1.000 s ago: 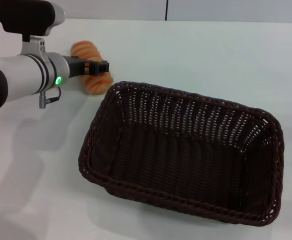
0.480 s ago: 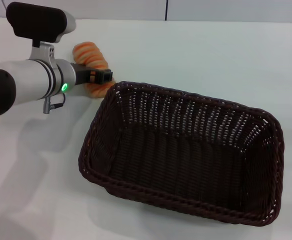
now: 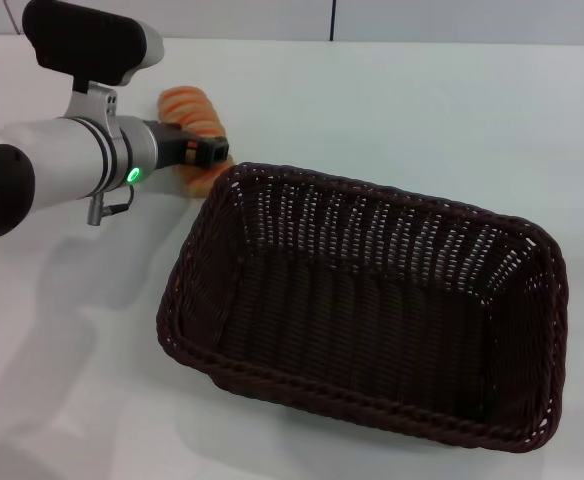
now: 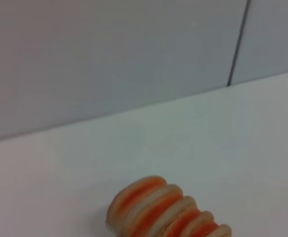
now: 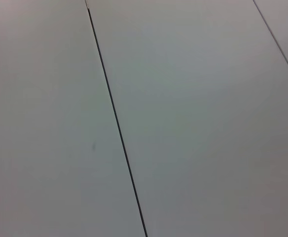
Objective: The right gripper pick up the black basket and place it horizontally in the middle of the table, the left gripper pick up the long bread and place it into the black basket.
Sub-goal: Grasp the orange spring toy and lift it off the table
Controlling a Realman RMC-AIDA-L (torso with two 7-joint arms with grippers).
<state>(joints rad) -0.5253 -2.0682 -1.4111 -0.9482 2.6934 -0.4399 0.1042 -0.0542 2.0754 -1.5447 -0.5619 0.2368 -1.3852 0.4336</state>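
Long bread (image 3: pixel 190 112) is seen on the white table (image 3: pixel 422 110) just beyond the far left corner of the black basket (image 3: pixel 367 300), partly covered by the left gripper (image 3: pixel 207 153), which is reached over its near end. Left gripper is closing on the bread. Basket is set empty, mid-table. Right gripper is not shown.

Dark brown woven black basket (image 3: pixel 372 310); orange, pale-striped long bread (image 3: pixel 194 112).

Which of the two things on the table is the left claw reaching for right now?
The long bread: the left claw sits right over it, just beyond the black basket rim.
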